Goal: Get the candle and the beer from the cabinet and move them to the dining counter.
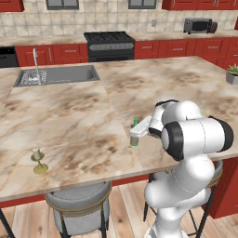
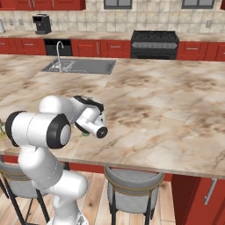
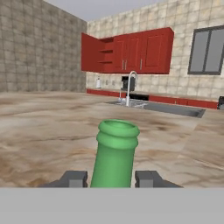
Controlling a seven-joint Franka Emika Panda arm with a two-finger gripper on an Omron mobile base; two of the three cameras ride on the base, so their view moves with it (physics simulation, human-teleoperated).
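Right now the gripper (image 3: 112, 178) is sitting low over the near edge of the dining counter (image 1: 93, 116), its two dark fingertips (image 3: 74, 178) standing on either side of the beer (image 3: 114, 153). From the hand view the green neck is rising between them with a narrow gap showing on each side, so I cannot tell whether they are actually pressing the glass. In the left base view the beer (image 1: 135, 132) is standing upright on the stone, just beside the white wrist. Off to the left along the same near edge, well apart from the bottle, the candle (image 1: 38, 160) is standing upright on its brass holder. Farther back the steel sink (image 1: 58, 74) is lying set into the counter. Beyond it, against the tiled wall, the cabinet (image 3: 127, 51) is hanging with its leftmost door swung open.
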